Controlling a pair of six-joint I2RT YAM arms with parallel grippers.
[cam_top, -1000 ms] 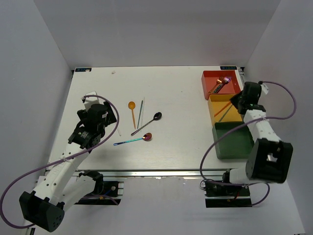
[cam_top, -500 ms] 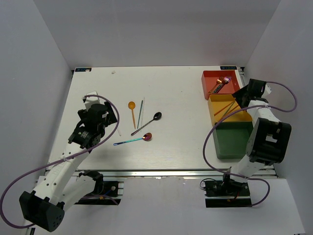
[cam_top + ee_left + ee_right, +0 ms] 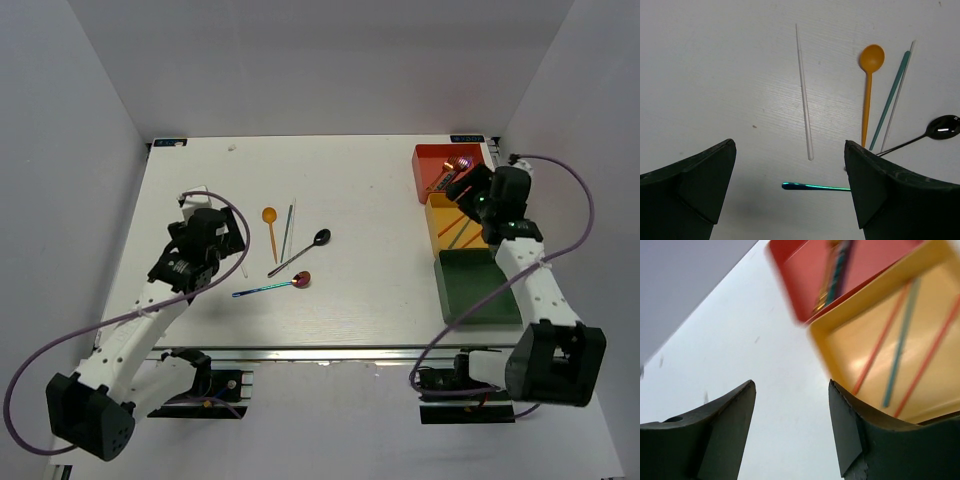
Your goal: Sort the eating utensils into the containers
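Several utensils lie loose mid-table: an orange spoon [image 3: 270, 228] [image 3: 869, 85], a teal chopstick [image 3: 287, 230] [image 3: 890, 100] beside a white one [image 3: 898, 95], a black spoon [image 3: 306, 250] [image 3: 940, 127], an iridescent spoon [image 3: 272, 287] [image 3: 815, 187] and a lone white chopstick [image 3: 803, 95]. My left gripper [image 3: 218, 238] [image 3: 790, 150] hangs open above that white chopstick's near end, holding nothing. The red tray [image 3: 430, 152] [image 3: 875, 260] holds utensils [image 3: 837, 270]. In the yellow tray [image 3: 480, 240] [image 3: 840, 342] lie orange and teal chopsticks [image 3: 900, 350]. My right gripper [image 3: 465, 188] [image 3: 792, 385] is open and empty above the yellow tray, near the red one.
The dark green tray [image 3: 470, 295] sits nearest, in line with the other two along the table's right side, and my right arm crosses its far corner. White walls close in on the left, back and right.
My right gripper has opened and shifted slightly left above the yellow tray, near the red one. My left arm has shifted slightly toward the loose utensils.
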